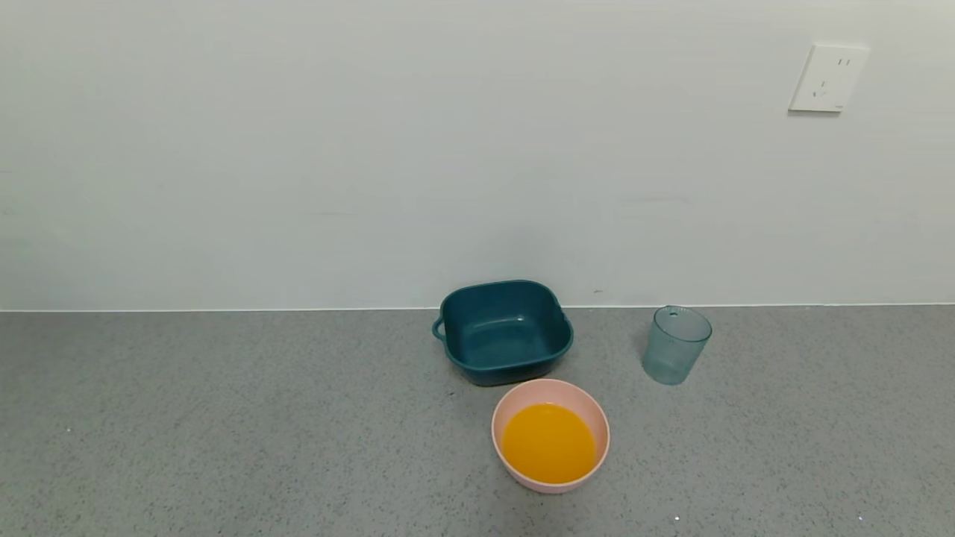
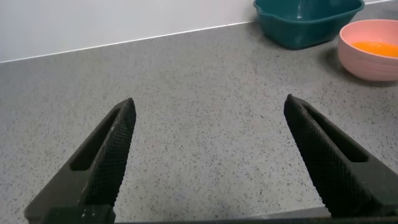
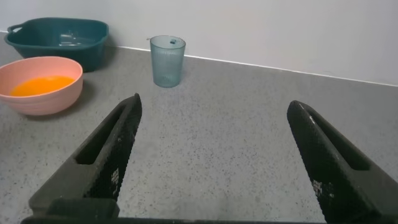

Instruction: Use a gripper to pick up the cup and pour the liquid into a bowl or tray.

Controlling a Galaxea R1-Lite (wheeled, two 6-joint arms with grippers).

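The translucent blue-green cup [image 1: 676, 344] stands upright on the grey counter near the wall, right of the bowls, and looks empty [image 3: 167, 60]. The pale pink bowl [image 1: 550, 435] sits nearer to me and holds the orange-yellow liquid [image 1: 549, 443]; the right wrist view shows the bowl [image 3: 40, 84] with the liquid [image 3: 42, 85] too. Neither arm appears in the head view. My right gripper [image 3: 212, 109] is open over bare counter, well short of the cup. Far off to the left of the bowls, my left gripper [image 2: 208, 107] is open over bare counter.
A dark teal square basin [image 1: 503, 330] with small handles sits empty against the wall, just behind the pink bowl. A white wall runs along the back of the counter [image 1: 224, 418], with a socket [image 1: 828, 77] at upper right.
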